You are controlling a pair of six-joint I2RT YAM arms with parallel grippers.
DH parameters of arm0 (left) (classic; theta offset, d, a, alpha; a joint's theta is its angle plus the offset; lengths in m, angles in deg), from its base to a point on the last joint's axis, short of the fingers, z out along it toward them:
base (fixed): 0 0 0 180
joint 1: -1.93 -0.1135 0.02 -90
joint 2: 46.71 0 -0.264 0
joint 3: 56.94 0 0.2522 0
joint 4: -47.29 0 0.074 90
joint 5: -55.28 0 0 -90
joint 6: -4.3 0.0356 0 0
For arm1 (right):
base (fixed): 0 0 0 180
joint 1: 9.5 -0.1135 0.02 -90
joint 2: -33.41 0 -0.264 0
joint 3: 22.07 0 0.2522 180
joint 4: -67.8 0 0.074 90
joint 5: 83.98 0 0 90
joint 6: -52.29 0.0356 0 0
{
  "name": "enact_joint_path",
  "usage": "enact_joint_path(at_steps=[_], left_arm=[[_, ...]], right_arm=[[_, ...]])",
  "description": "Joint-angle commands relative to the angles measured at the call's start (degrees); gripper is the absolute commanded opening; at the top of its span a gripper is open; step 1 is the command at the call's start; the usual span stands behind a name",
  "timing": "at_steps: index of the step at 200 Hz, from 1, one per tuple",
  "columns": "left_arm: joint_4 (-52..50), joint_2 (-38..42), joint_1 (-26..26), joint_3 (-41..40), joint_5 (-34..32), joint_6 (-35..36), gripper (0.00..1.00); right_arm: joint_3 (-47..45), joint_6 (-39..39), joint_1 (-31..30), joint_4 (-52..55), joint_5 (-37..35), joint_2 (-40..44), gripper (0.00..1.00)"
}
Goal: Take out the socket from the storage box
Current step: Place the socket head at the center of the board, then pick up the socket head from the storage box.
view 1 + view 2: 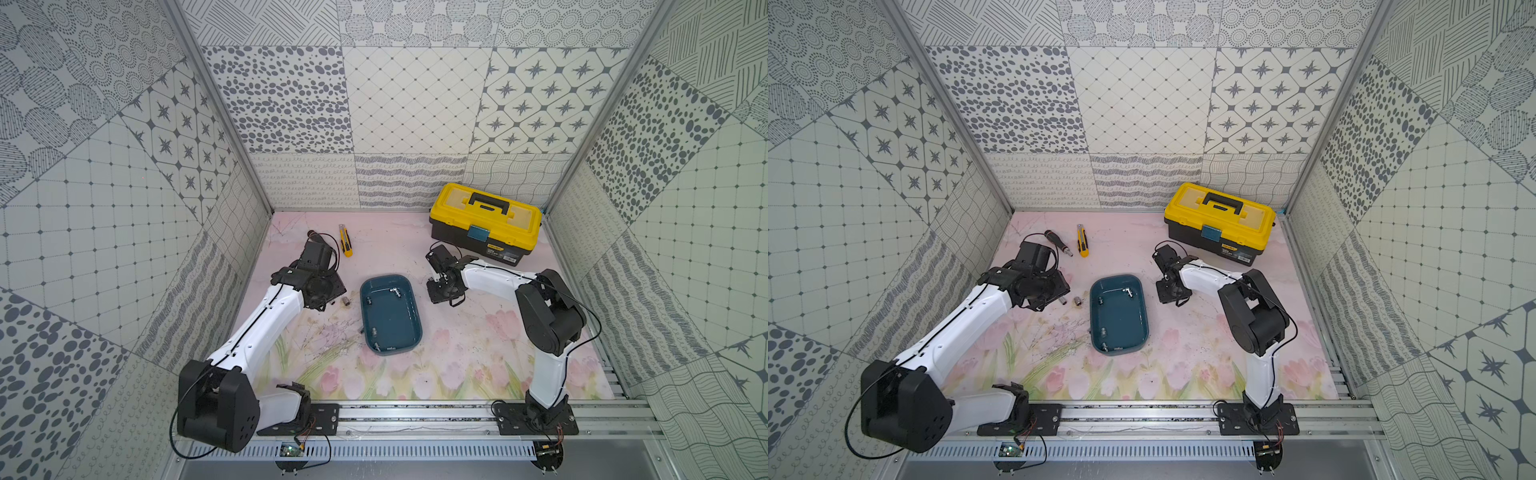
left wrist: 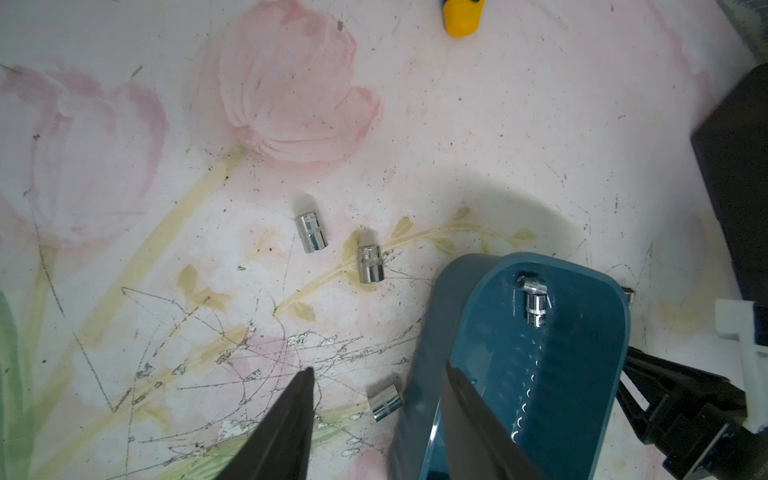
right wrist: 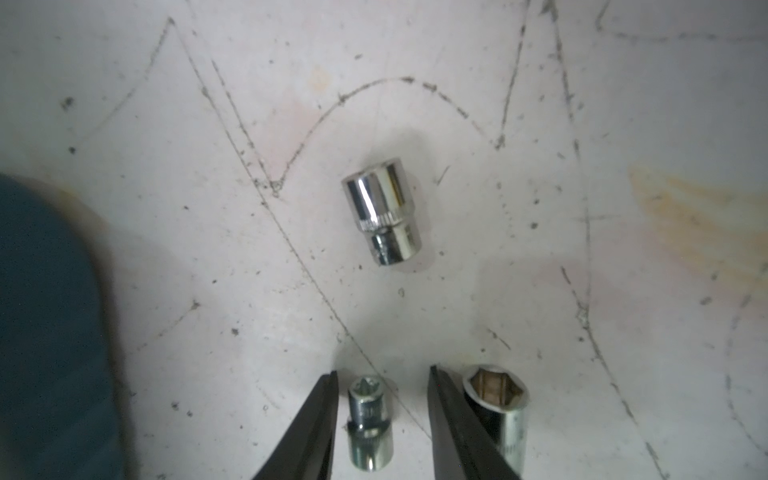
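Right wrist view: a small socket (image 3: 368, 419) is being shown lying on the mat (image 3: 540, 124), right between the fingers of the right gripper (image 3: 383, 370) and outside the storage box (image 3: 41, 311).
Right claw: jaws are being kept apart, with a gap on both sides of the small socket, so nothing is being gripped.
Neighbours: a bigger hex socket (image 3: 498, 411) is sitting just outside one finger, and a third socket (image 3: 382, 212) is lying farther out on the mat.
Left claw: the left gripper (image 2: 379, 368) is being held parted too and empty, hovering by the box's edge in the left wrist view.
Task's thing: other sockets (image 2: 535, 305) are being kept in the storage box, a touching pair against the far end wall plus a few small ones near one long wall and the near end, as both top views are showing.
Step in hand: drop-off, by the look of it; one socket is being left on the mat beside the box.
Next move: probably the right arm is going to be lifted straight up so the hex socket isn't getting knocked, then swung over the box; those pieces are sitting tight against the walls, so a narrow, well-lined-up pinch is being called for.
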Motion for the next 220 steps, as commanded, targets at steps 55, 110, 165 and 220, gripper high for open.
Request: enact_joint_path(at_steps=[55,110,165,220], left_arm=[[0.2,0.6,0.0,0.7,0.8,0.3,0.53],[0.3,0.2,0.0,1.8,3.7,1.1,0.54],[-1.2,-0.8,5.8,4.4,4.7,0.5,0.54],[3.4,-6.2,18.1,5.1,2.2,-4.4,0.54]], right_arm=[[-2.7,-0.5,0.1,-3.0,2.6,8.5,0.41],[-3.2,-0.8,0.2,-1.8,3.8,16.4,0.42],[-6.4,0.0,0.6,-1.8,5.8,25.1,0.44],[-12.3,1.7,2.3,-3.8,7.2,31.3,0.47]])
